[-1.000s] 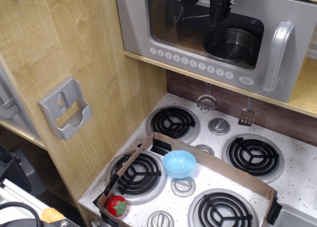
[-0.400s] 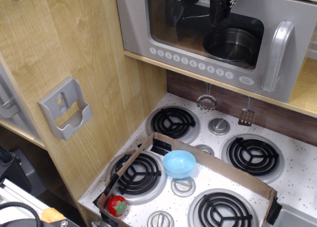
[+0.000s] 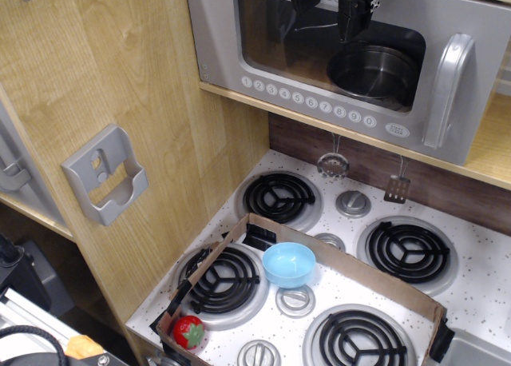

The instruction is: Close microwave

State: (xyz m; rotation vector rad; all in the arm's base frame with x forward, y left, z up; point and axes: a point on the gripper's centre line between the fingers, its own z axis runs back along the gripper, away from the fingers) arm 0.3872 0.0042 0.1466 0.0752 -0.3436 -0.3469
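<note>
We judge the microwave point(image 3: 351, 62) door nearly shut; our gripper point(image 3: 335, 2) hovers, its spread unclear.

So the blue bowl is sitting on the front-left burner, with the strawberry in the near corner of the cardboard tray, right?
Not quite. The blue bowl sits inside the cardboard tray, between the burners and just right of the front-left burner, not on it. The strawberry is indeed in the tray's near corner. The observation.image view shows this.
</note>
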